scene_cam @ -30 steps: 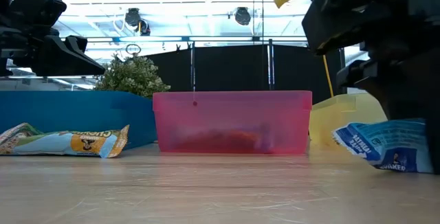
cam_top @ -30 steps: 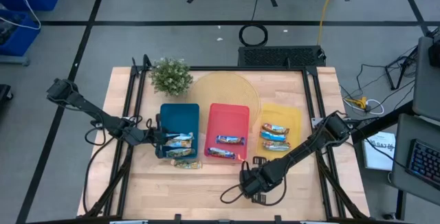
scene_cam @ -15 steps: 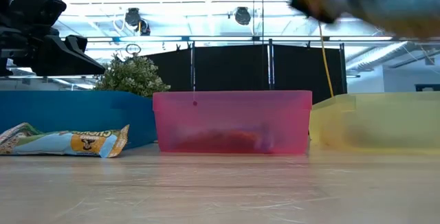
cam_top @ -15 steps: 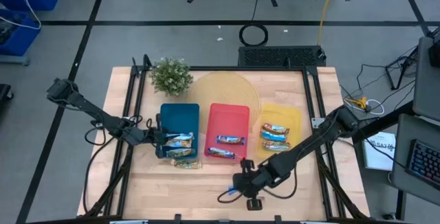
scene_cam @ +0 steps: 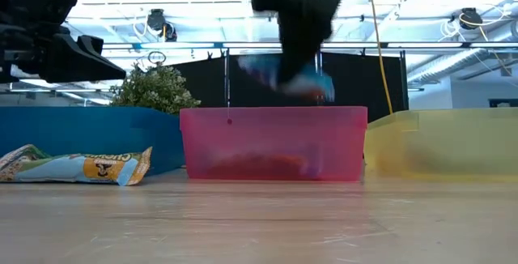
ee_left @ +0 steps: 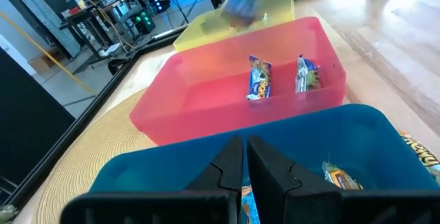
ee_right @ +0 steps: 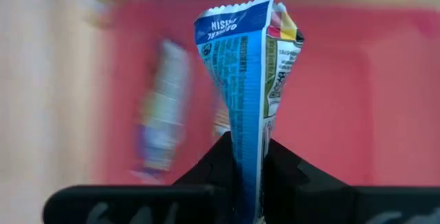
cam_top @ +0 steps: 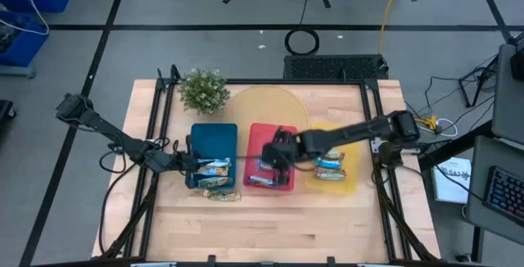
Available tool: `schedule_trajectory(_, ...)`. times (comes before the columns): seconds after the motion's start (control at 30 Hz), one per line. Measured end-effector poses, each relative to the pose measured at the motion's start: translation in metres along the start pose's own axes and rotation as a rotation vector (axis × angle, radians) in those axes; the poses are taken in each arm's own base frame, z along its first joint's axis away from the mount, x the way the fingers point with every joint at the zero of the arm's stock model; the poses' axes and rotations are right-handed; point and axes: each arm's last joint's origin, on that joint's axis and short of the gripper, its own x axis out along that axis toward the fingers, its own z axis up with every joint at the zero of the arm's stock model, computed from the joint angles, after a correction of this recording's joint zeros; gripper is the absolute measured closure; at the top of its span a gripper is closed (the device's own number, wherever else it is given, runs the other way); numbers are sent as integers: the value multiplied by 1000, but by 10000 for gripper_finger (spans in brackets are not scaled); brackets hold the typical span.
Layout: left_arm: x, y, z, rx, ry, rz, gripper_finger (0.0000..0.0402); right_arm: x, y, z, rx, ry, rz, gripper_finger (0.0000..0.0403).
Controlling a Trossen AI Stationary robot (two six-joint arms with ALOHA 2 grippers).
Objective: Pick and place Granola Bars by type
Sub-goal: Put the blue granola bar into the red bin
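Since half a second ago my right gripper (cam_top: 278, 154) has swung from the near table edge to above the red tray (cam_top: 286, 133), jaws clamped on a blue-wrapped granola bar (ee_right: 246, 80) that stands up between them. Two bars (ee_left: 260, 85) lie inside that tray. My left gripper (cam_top: 190, 165) waits over the blue tray (cam_top: 214, 136), fingers together.

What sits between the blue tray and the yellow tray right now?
The red tray sits between the blue tray and the yellow tray; the high view shows it, with the right gripper over it.
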Motion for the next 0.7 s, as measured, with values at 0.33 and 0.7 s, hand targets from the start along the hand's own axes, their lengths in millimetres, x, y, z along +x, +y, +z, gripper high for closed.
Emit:
schedule_trajectory(0.33,-1,2,11,8,-99,18,371,47,-31,-30,-51,-23,20,369)
schedule_trajectory(0.7,-1,1,12,-33,-113,-21,346,54,-21,-36,-116,-77,31,292)
